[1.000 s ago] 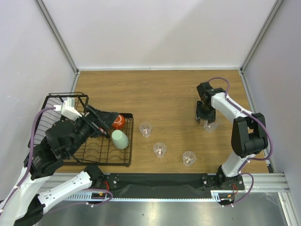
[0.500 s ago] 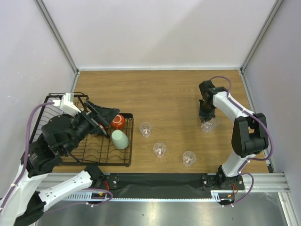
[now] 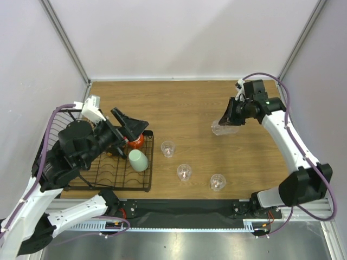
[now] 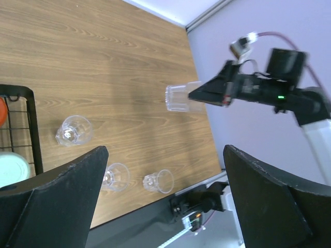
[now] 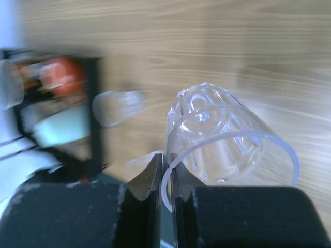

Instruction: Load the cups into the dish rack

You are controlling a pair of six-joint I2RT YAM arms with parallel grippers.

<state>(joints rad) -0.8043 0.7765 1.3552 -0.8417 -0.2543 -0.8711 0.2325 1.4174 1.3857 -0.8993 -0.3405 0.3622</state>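
A wood-grain tabletop (image 3: 184, 105) is boxed in by pale walls (image 3: 179, 38), with aluminium posts (image 3: 65, 39) at the far corners. The black wire dish rack (image 3: 108, 176) fills the near-left corner and holds an orange-red cup (image 3: 136, 141) and a mint-green cup (image 3: 138, 160). Three clear tumblers (image 3: 184, 172) stand near the middle of the near edge. The right gripper (image 3: 227, 119) pinches a fourth tumbler (image 3: 218, 128) by its rim, tilted above the table toward the right edge. The left gripper (image 3: 132, 122) hangs spread and empty over the rack's right edge.

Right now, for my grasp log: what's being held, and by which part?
Right gripper pinches a clear tumbler by its rim wall; left gripper is open, holding nothing.
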